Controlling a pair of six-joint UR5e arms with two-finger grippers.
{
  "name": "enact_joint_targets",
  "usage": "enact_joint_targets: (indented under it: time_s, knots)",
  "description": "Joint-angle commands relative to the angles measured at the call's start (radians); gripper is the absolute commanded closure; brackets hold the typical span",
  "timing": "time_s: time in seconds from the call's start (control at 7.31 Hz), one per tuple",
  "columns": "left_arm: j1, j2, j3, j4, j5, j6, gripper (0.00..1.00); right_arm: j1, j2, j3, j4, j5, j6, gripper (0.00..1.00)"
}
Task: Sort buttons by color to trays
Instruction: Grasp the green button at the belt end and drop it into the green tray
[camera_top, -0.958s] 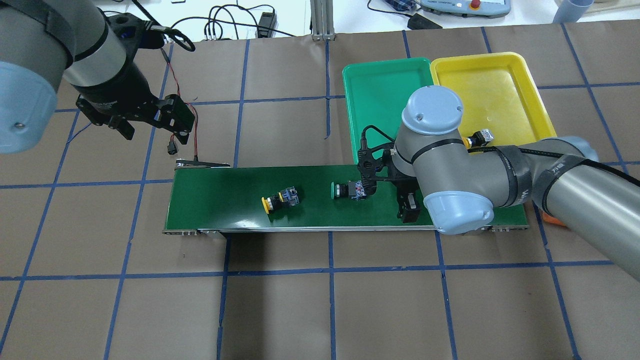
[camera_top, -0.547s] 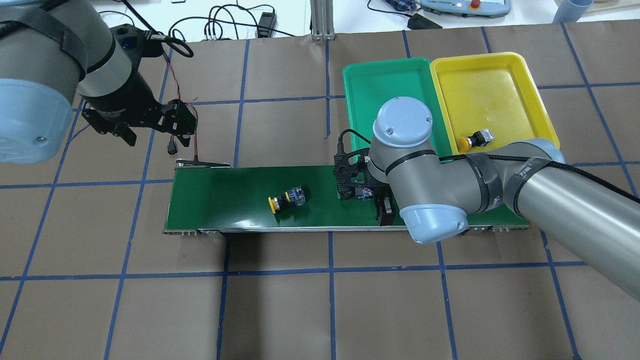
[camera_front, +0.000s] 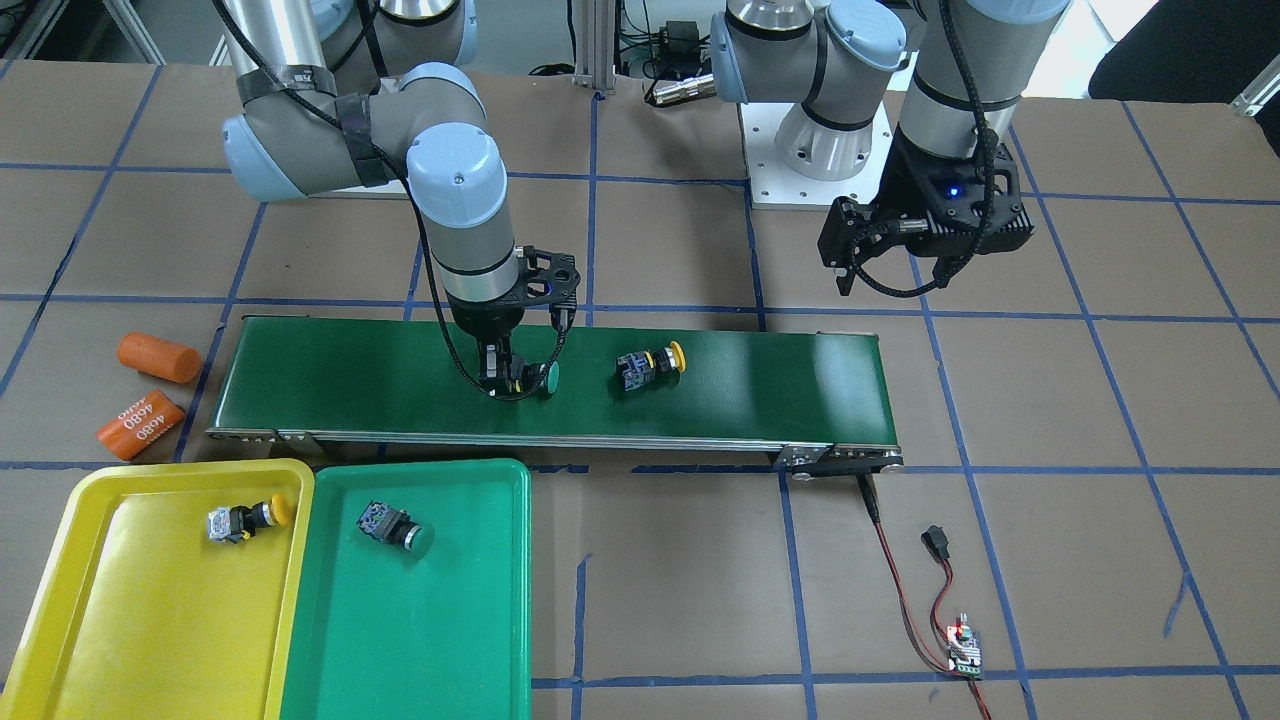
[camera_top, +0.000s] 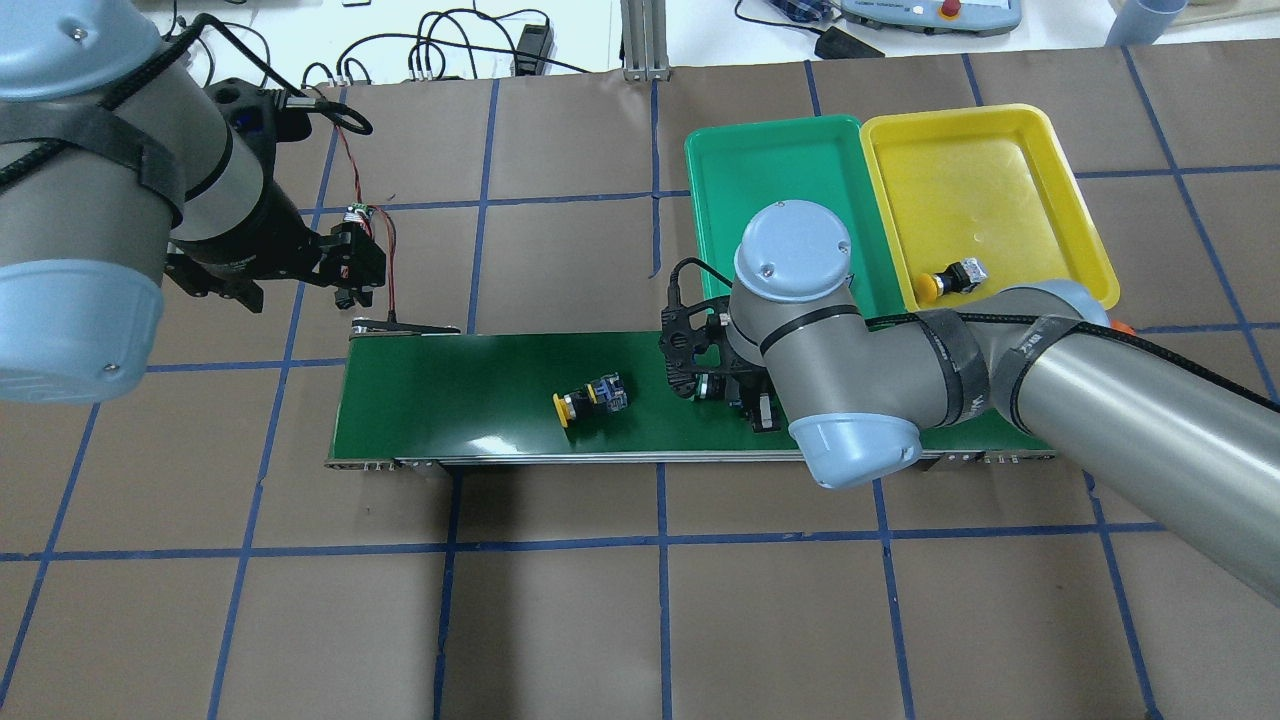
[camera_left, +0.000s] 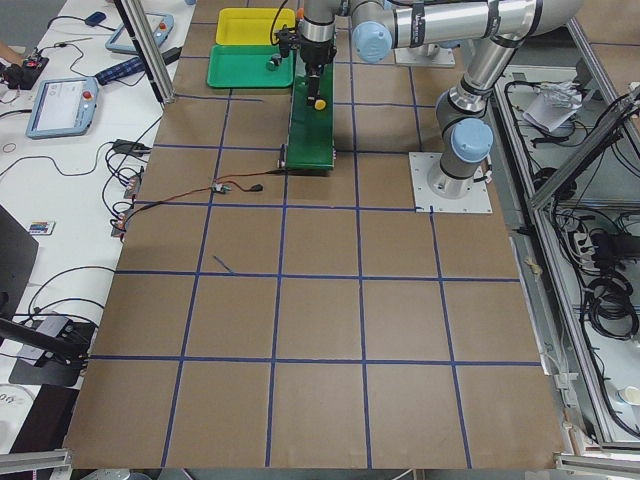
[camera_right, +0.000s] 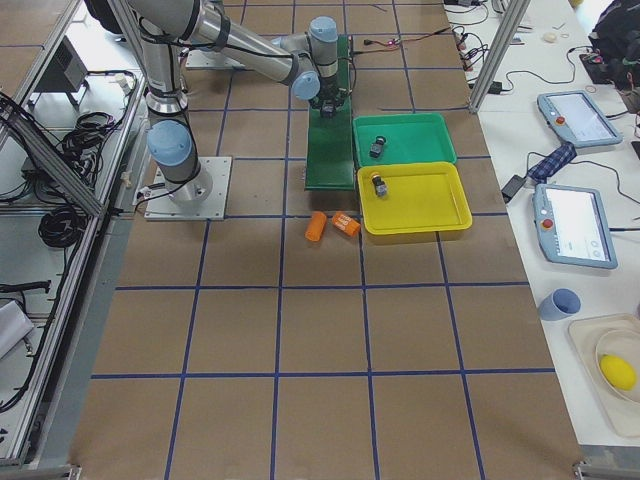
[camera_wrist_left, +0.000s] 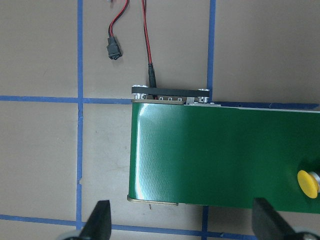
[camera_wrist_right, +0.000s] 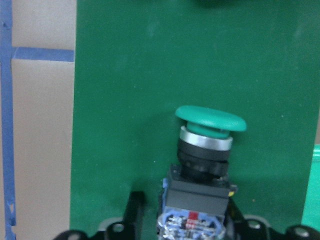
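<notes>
On the belt lies a green-capped button (camera_front: 546, 379) (camera_wrist_right: 210, 130), with my right gripper (camera_front: 505, 378) (camera_top: 732, 396) lowered over its dark body. The jaws stand narrowed on either side of the body, and a sliver of belt still shows beside one finger (camera_wrist_right: 136, 205). A yellow-capped button (camera_front: 650, 365) (camera_top: 590, 398) lies further along the belt. The yellow tray (camera_front: 150, 620) (camera_top: 985, 180) holds one yellow button (camera_front: 245, 520). The green tray (camera_front: 440, 630) (camera_top: 770, 170) holds one green button (camera_front: 388, 527). My left gripper (camera_front: 858, 262) (camera_wrist_left: 180, 225) hovers open above the belt's end, holding nothing.
The dark-green conveyor belt (camera_front: 350, 370) runs across the table beside the trays. Two orange cylinders (camera_front: 158, 357) (camera_front: 140, 425) lie off its end near the yellow tray. Red and black wires with a small board (camera_front: 962, 645) trail from the belt's other end.
My right arm slid left along the belt onto the green button and its jaws narrowed. The yellow button on the belt drifted right. My left arm shifted slightly.
</notes>
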Motion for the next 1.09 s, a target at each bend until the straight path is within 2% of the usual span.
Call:
enact_joint_targets:
  time_s: [0.0, 0.14, 0.27, 0.41, 0.55, 0.68, 0.82, 0.96]
  knots:
    - [0.031, 0.0, 0.021, 0.001, -0.008, 0.01, 0.0, 0.0, 0.002, -0.022, -0.003, -0.02, 0.0, 0.81]
    - [0.104, -0.026, 0.021, -0.006, -0.022, 0.035, 0.0, -0.017, 0.02, -0.073, -0.006, -0.067, -0.014, 0.81]
    - [0.114, -0.013, 0.033, -0.009, -0.126, 0.036, 0.0, -0.035, 0.087, -0.189, 0.006, -0.12, -0.014, 0.81]
    - [0.107, -0.017, 0.029, -0.02, -0.13, 0.035, 0.0, -0.073, 0.186, -0.297, 0.047, -0.143, -0.015, 0.8]
    - [0.103, -0.017, 0.021, -0.029, -0.127, 0.036, 0.0, -0.108, 0.228, -0.365, 0.15, -0.14, -0.017, 0.8]
    - [0.103, -0.025, 0.052, -0.026, -0.127, 0.059, 0.0, -0.133, 0.235, -0.382, 0.173, -0.135, -0.023, 0.62]
    - [0.099, -0.019, 0.05, -0.034, -0.128, 0.079, 0.0, -0.142, 0.235, -0.376, 0.173, -0.128, -0.023, 0.01]
    - [0.093, -0.002, 0.058, -0.035, -0.128, 0.079, 0.0, -0.146, 0.227, -0.371, 0.187, -0.129, -0.023, 0.0]
